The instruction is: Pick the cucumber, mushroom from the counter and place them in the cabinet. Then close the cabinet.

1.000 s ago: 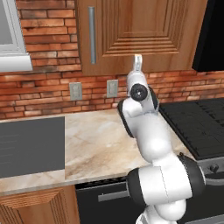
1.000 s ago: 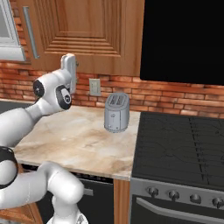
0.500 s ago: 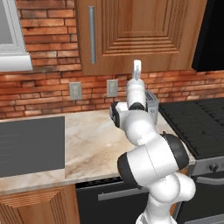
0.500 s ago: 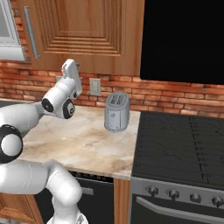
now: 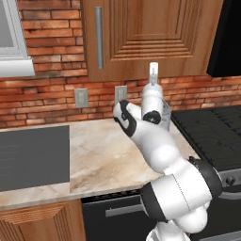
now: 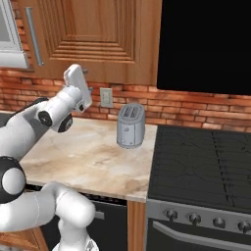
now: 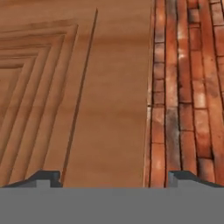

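Gripper (image 7: 113, 177) raised at the lower edge of the cabinet (image 5: 155, 33), pointing up at the raised-panel door where wood meets brick wall (image 7: 186, 87). Fingertips (image 7: 43, 177) set far apart in the hand view, one against the wood, the other against the brick; jaws spread wide, nothing between them. Cabinet door shut, flush with its frame, vertical silver handle (image 5: 99, 37) at its left side in the left base view (same handle (image 6: 33, 37) at far left in the right base view). Hard to tell whether the hand touches the door's underside or sits just in front of it. Counter (image 5: 103, 155) marbled beige, running from a flat grey panel (image 5: 33, 157) on the left to the black stove (image 6: 206, 162) on the right. Toaster (image 6: 130, 125) upright on the counter near the stove edge, just beside the wall, partly hidden behind the arm in the left base view. Two wall outlets (image 5: 81, 97) on the brick above the counter. No cucumber or mushroom to be made out on the visible counter stretch, possibly shut inside the cabinet, though the closed door lets nothing confirm that.
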